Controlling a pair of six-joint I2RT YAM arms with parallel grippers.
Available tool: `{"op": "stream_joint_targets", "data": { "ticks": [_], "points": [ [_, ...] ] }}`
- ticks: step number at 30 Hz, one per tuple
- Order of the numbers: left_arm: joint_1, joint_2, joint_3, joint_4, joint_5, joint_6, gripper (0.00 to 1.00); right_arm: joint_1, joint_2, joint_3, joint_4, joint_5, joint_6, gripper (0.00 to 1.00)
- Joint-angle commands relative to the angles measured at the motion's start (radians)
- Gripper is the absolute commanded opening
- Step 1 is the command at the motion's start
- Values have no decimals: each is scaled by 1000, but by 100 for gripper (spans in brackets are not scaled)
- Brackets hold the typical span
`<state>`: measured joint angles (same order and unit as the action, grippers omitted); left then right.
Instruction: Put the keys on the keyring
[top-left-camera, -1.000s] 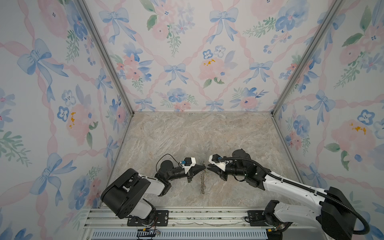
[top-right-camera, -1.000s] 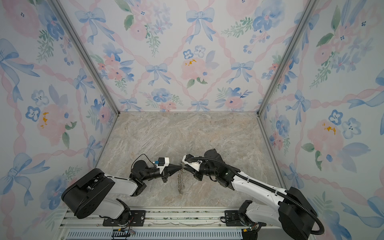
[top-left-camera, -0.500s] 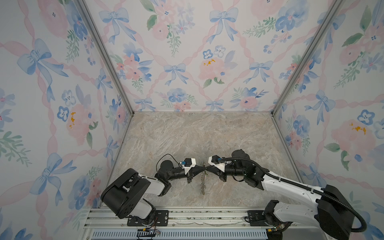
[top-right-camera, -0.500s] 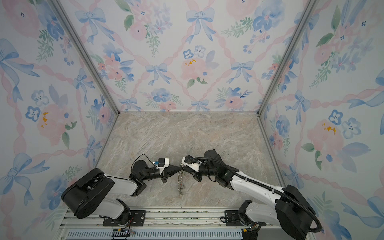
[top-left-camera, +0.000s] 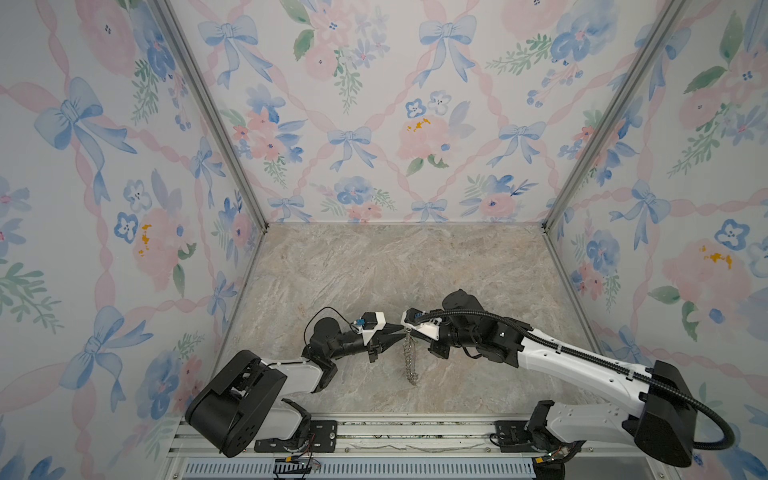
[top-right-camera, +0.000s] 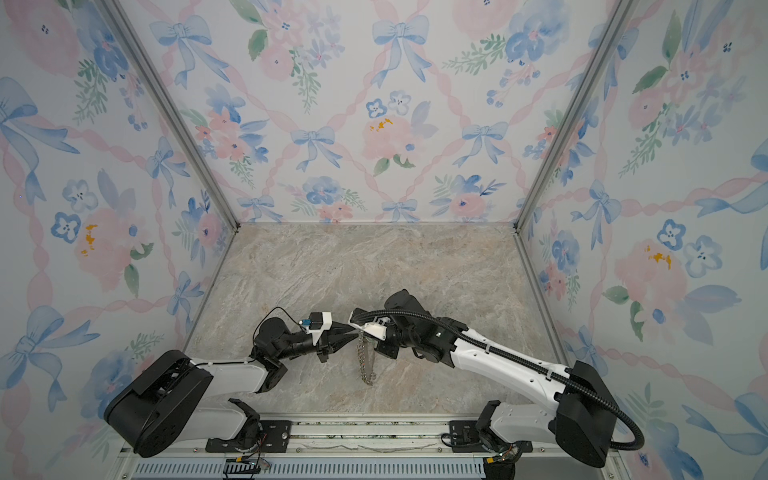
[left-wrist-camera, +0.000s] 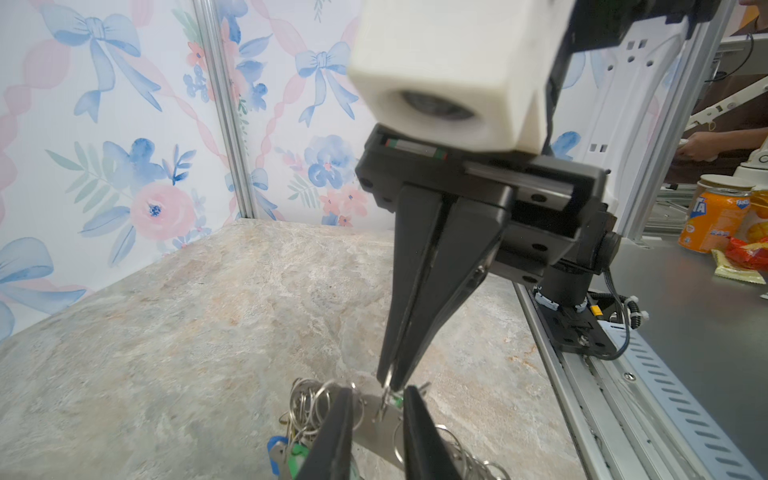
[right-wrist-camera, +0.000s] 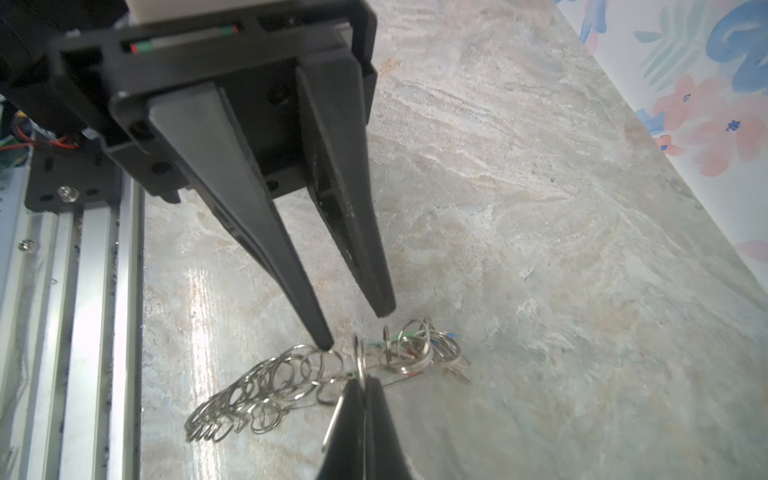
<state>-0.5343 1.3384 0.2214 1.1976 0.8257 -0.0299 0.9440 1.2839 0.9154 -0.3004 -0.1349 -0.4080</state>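
Hanging edge-on like a silver chain, the keyring drops from the right gripper, whose jaws are pinched shut on one of its wire rings. Its lower end hangs free above the marbled desk. Blue and green keys cluster among the rings. The left gripper stands narrowly parted at the top rings, gripping nothing. A second ago it was closed, while the right gripper was not yet fully shut. An orange can partly reads "Fanta".
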Motion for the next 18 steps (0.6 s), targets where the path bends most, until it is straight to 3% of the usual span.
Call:
{"op": "stream_joint_targets", "data": {
  "ticks": [1,18],
  "points": [
    [5,-20,24,-129,58,46,29,30,34,62,-168,138,-50,0],
    [0,18,97,-264,113,68,31,114,110,218,-259,170,-143,0]
  ]
}}
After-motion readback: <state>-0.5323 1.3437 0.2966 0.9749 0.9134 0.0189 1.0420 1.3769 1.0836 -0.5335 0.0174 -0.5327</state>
